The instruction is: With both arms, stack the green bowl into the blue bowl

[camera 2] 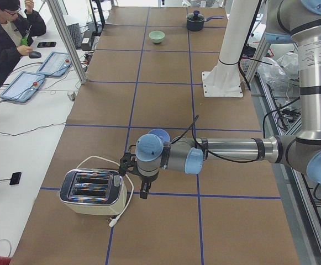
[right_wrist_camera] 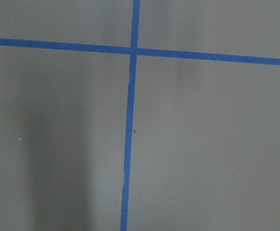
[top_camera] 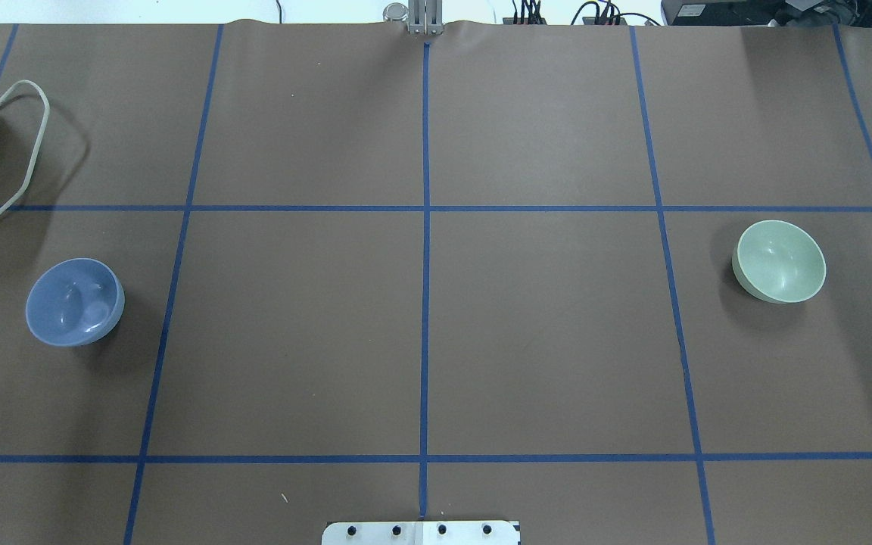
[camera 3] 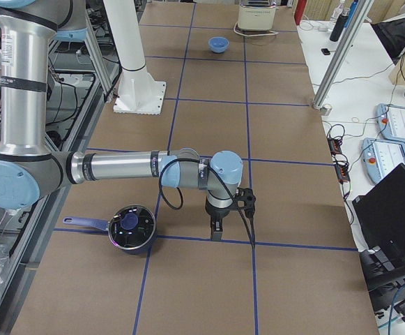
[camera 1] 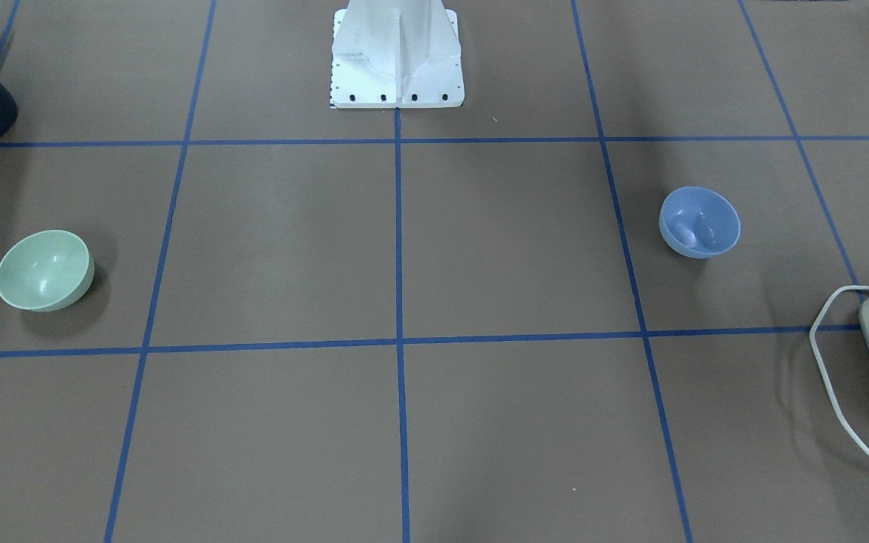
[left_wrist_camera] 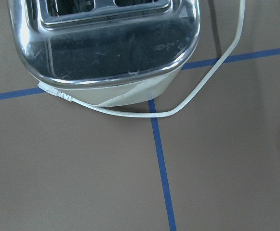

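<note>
The green bowl (top_camera: 779,261) stands upright on the table's right side in the overhead view and at the left in the front-facing view (camera 1: 44,270). The blue bowl (top_camera: 74,301) stands upright on the left side and shows at the right in the front-facing view (camera 1: 699,222). The left gripper (camera 2: 143,190) shows only in the exterior left view, pointing down beside the toaster, just in front of the blue bowl (camera 2: 159,134). The right gripper (camera 3: 216,230) shows only in the exterior right view, pointing down above bare table. I cannot tell whether either is open or shut.
A toaster (camera 2: 91,191) with a white cord (left_wrist_camera: 197,91) sits at the table's left end, close to the left gripper. A dark pot (camera 3: 131,227) with a handle sits near the right arm. The white pedestal (camera 1: 397,53) stands at the table's robot side.
</note>
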Controlling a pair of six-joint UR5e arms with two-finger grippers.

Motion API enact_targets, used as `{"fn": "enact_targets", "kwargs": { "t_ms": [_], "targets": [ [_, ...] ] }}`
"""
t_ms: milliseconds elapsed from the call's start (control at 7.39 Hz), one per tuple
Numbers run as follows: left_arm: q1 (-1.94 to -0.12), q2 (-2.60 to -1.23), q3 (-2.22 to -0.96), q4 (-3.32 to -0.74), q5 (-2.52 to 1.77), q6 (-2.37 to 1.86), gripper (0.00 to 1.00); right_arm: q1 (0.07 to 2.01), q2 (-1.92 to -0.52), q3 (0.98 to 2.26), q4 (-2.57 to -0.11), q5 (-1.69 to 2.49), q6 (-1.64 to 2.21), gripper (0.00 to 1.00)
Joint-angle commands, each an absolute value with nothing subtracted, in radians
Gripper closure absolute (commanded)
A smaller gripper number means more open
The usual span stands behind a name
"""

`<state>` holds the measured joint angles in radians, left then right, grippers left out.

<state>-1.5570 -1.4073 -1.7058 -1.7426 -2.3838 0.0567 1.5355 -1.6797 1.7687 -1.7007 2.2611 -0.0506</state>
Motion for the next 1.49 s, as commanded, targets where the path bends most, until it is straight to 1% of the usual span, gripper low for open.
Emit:
{"fn": "enact_targets", "kwargs": {
  "t_ms": [0, 406, 677, 812, 1083, 1218, 1353],
  "targets": [
    [-1.557, -1.407, -1.707, -1.746, -2.382, 0.063, 0.02, 1.534, -1.680, 1.769, -1.700, 2.261, -0.051, 0.00],
    [-1.557, -1.413, -1.713, -1.746, -2.384, 0.063, 0.02, 1.532, -1.680, 1.769, -1.671, 2.266, -0.049, 0.00],
    [-1.559, -1.446, -1.710, -1.747, -2.384, 0.054, 0.02, 1.532, -1.678, 1.767, -1.661, 2.290, -0.051, 0.00],
    [-1.559, -1.457, -1.712, -1.752, -2.385, 0.055, 0.02, 1.532, -1.680, 1.764, -1.604, 2.290, -0.049, 0.00],
    [-1.559, -1.463, -1.697, -1.919, -2.387, 0.055, 0.02, 1.532, -1.678, 1.691, -1.382, 2.304, -0.043, 0.00],
    [-1.559, -1.524, -1.674, -2.010, -2.370, 0.048, 0.02, 1.532, -1.675, 1.683, -1.280, 2.298, -0.025, 0.00],
    [-1.559, -1.557, -1.663, -2.017, -2.372, 0.046, 0.02, 1.529, -1.666, 1.684, -1.250, 2.299, -0.006, 0.00]
  ]
}}
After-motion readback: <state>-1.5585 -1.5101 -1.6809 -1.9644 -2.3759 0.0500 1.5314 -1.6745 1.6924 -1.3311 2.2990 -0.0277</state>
